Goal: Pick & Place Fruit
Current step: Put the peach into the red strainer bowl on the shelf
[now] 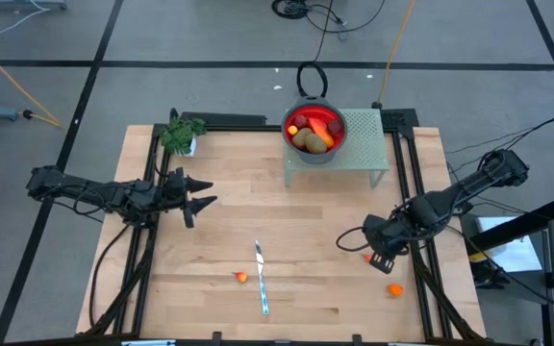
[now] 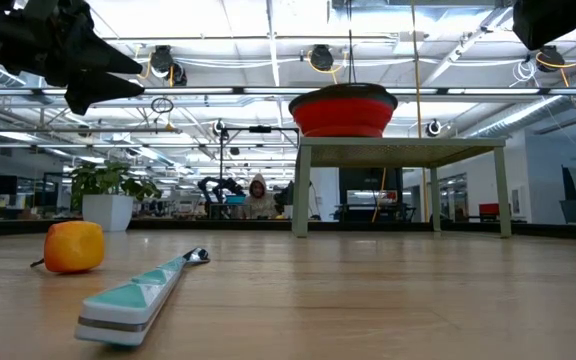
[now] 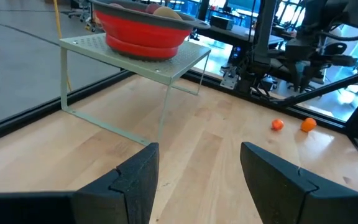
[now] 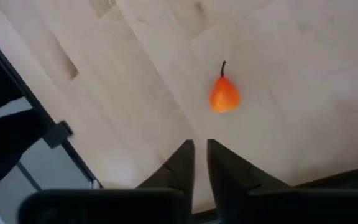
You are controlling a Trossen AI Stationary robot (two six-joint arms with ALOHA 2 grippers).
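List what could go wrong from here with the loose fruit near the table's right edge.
1. The right gripper hangs above the small orange fruit with its jaws nearly shut; lowered like this, it may knock the fruit away.
2. Another orange fruit lies close to the table's edge and could roll off.

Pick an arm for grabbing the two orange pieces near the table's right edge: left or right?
Right, most likely. The right end effector hangs beside one orange fruit, fingers nearly shut, and the second orange piece lies close by. The left end effector waits open across the table, far from both.
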